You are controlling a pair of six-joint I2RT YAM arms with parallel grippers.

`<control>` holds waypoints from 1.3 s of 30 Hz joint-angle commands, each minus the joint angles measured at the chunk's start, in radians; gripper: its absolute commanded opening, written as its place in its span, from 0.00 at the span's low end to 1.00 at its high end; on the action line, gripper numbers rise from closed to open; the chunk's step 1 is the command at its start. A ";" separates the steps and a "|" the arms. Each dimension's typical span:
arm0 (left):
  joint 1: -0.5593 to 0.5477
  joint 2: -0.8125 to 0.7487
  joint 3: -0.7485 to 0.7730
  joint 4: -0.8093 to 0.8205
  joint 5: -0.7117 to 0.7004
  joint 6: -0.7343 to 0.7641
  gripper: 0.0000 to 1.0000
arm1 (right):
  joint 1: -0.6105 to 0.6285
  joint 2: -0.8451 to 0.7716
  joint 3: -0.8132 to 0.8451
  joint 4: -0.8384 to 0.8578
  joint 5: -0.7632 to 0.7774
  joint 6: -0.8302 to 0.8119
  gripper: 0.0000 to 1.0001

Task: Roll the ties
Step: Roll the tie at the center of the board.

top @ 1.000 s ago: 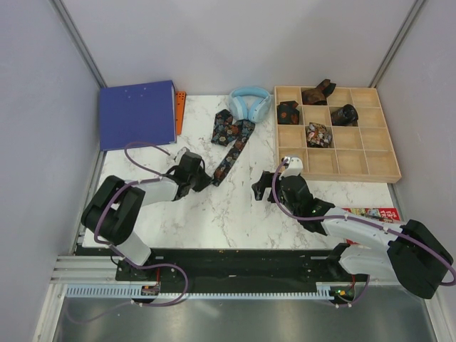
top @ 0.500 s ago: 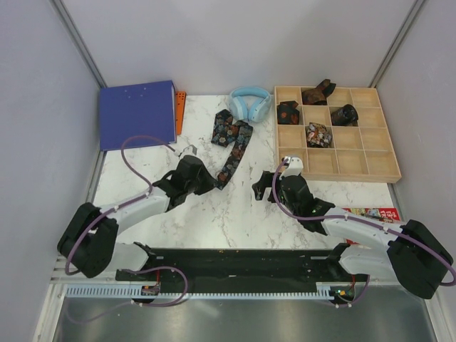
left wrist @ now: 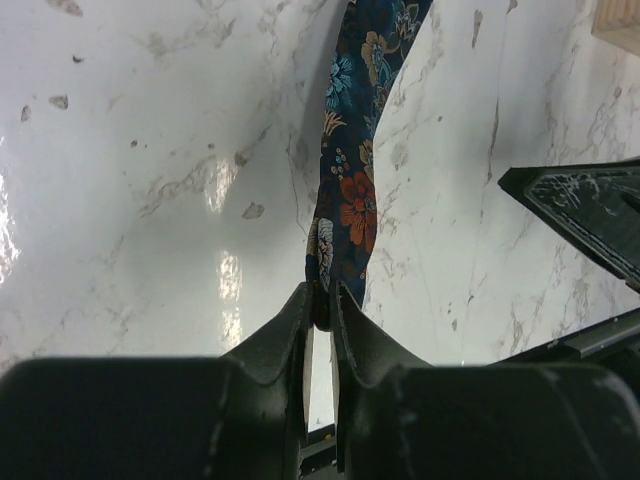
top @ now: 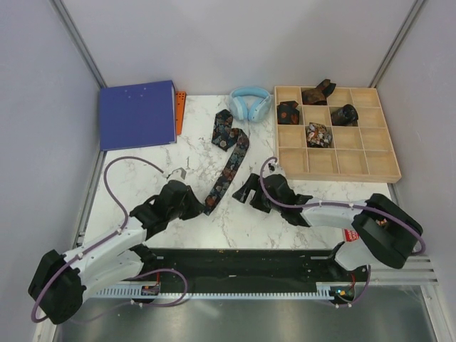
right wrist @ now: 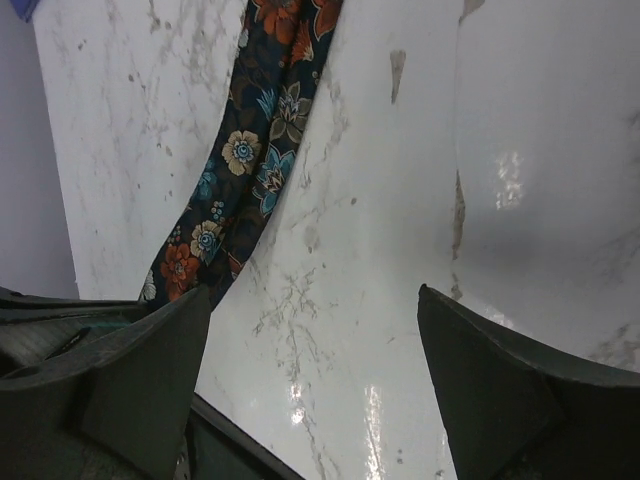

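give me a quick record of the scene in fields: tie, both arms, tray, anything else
loose tie: unrolled strip lying on the table
left fingers: shut on the loose tie's near end
right fingers: open, beside the loose tie, holding nothing
tray: four bundled ties, each in its own compartment
other: headphones and blue folder at the far edge

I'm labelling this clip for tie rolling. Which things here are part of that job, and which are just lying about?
Part of the job: the unrolled floral tie, its end pinched in the left gripper; the open right gripper beside it; the rolled ties in the wooden tray.
Lying about: light-blue headphones; blue binder.
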 commanded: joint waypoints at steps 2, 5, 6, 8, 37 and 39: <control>-0.008 -0.124 -0.053 -0.087 0.027 -0.039 0.17 | 0.040 0.133 0.130 0.013 -0.059 0.146 0.87; -0.009 -0.186 -0.067 -0.144 0.032 -0.050 0.17 | 0.062 0.214 0.166 0.039 -0.079 0.188 0.82; -0.009 -0.208 -0.070 -0.162 0.033 -0.064 0.17 | 0.069 0.251 0.175 0.042 -0.079 0.201 0.80; -0.009 -0.275 -0.075 -0.208 0.039 -0.085 0.16 | 0.088 0.283 0.200 0.049 -0.078 0.215 0.77; -0.011 -0.444 -0.151 -0.326 0.127 -0.213 0.17 | 0.131 0.449 0.402 -0.209 -0.039 0.082 0.62; -0.011 -0.425 -0.139 -0.329 0.136 -0.214 0.17 | 0.129 0.408 0.433 -0.264 -0.021 0.021 0.64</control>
